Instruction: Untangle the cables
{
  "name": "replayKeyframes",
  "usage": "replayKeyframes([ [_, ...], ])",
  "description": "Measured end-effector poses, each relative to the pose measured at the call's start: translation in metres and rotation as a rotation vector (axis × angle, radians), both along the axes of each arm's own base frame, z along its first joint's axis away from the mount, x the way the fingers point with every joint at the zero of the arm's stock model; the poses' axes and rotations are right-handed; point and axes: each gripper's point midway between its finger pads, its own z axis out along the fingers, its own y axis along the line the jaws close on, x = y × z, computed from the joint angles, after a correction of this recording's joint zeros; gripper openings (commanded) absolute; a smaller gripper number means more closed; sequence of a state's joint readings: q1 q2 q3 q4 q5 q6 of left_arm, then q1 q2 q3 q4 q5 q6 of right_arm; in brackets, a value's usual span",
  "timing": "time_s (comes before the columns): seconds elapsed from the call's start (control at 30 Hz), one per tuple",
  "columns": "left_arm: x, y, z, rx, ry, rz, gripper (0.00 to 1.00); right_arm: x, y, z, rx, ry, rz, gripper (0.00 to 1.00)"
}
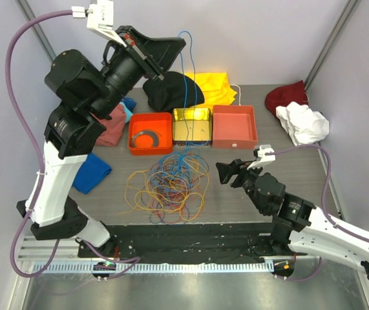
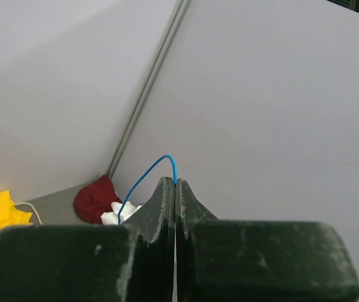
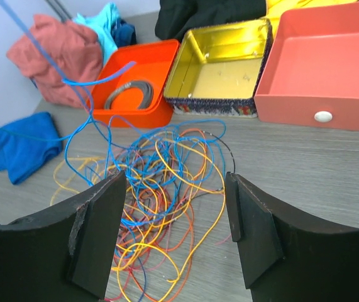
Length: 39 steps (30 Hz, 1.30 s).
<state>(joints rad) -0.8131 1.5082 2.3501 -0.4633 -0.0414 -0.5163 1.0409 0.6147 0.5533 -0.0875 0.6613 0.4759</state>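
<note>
A tangle of thin cables [image 1: 169, 187], orange, blue, red and yellow, lies on the table in front of the trays; it also shows in the right wrist view [image 3: 160, 189]. My left gripper [image 1: 183, 44] is raised high at the back and is shut on a blue cable [image 2: 143, 177], which hangs from it down to the pile [image 1: 188, 97]. My right gripper [image 1: 225, 173] is open and empty, well above the table just right of the pile, its fingers [image 3: 94, 229] apart with nothing between them.
Behind the pile stand an orange tray [image 1: 150, 134] holding a grey coiled ring [image 1: 145, 137], a yellow tin [image 1: 192, 124] and a red drawer box [image 1: 234, 126]. Cloths lie around: blue [image 1: 91, 172], pink [image 1: 113, 124], black [image 1: 171, 90], yellow [image 1: 215, 87], dark red [image 1: 286, 97], white [image 1: 304, 123].
</note>
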Motion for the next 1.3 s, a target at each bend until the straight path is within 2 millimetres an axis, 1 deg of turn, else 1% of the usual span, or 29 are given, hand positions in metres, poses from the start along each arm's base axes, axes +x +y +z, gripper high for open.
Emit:
replayKeyframes([
  [0.07, 0.002, -0.007, -0.003, 0.01, 0.003, -0.015, 0.0, 0.0, 0.005, -0.001, -0.016, 0.009, 0.018, 0.73],
  [0.17, -0.002, -0.017, -0.001, 0.011, -0.008, -0.058, 0.0, -0.002, 0.012, -0.003, -0.031, 0.013, 0.06, 0.74],
  [0.27, -0.009, -0.024, 0.001, 0.006, -0.018, -0.102, 0.0, -0.003, 0.017, 0.006, -0.011, -0.011, 0.083, 0.75],
  [0.33, -0.011, -0.029, -0.001, -0.003, -0.013, -0.125, 0.0, -0.002, 0.02, 0.017, 0.004, -0.036, 0.089, 0.75],
  [0.37, -0.01, -0.032, -0.007, 0.003, -0.002, -0.133, 0.0, 0.001, 0.023, 0.025, 0.009, -0.051, 0.09, 0.75],
  [0.5, -0.004, -0.051, -0.039, 0.05, 0.069, -0.163, 0.0, 0.007, 0.033, 0.04, 0.016, -0.079, 0.092, 0.74],
  [0.6, -0.002, -0.06, -0.057, 0.088, 0.104, -0.167, 0.0, 0.009, 0.041, 0.036, 0.003, -0.074, 0.108, 0.73],
  [0.67, -0.002, -0.059, -0.058, 0.096, 0.107, -0.156, 0.0, 0.006, 0.044, 0.034, 0.01, -0.072, 0.132, 0.73],
  [0.73, -0.002, -0.052, -0.051, 0.092, 0.093, -0.129, 0.0, 0.001, 0.044, 0.027, 0.021, -0.065, 0.161, 0.72],
  [0.77, -0.004, -0.047, -0.044, 0.084, 0.081, -0.118, 0.0, -0.003, 0.045, 0.018, 0.031, -0.052, 0.176, 0.72],
  [0.83, -0.007, -0.038, -0.03, 0.058, 0.054, -0.102, 0.0, -0.011, 0.043, -0.007, 0.042, -0.011, 0.199, 0.71],
  [0.97, -0.016, -0.023, -0.006, 0.018, 0.004, -0.082, 0.0, -0.024, 0.036, -0.066, 0.036, 0.089, 0.217, 0.72],
  [1.03, -0.019, -0.019, 0.001, 0.004, -0.009, -0.082, 0.0, -0.027, 0.034, -0.082, 0.019, 0.121, 0.22, 0.74],
  [1.1, -0.02, -0.018, 0.005, -0.006, -0.017, -0.083, 0.0, -0.027, 0.039, -0.093, -0.003, 0.145, 0.229, 0.75],
  [1.2, -0.022, -0.019, 0.009, -0.015, -0.024, -0.093, 0.0, -0.023, 0.055, -0.099, -0.031, 0.173, 0.254, 0.79],
  [1.3, -0.022, -0.024, 0.009, -0.02, -0.022, -0.113, 0.0, -0.016, 0.078, -0.104, -0.054, 0.197, 0.286, 0.82],
])
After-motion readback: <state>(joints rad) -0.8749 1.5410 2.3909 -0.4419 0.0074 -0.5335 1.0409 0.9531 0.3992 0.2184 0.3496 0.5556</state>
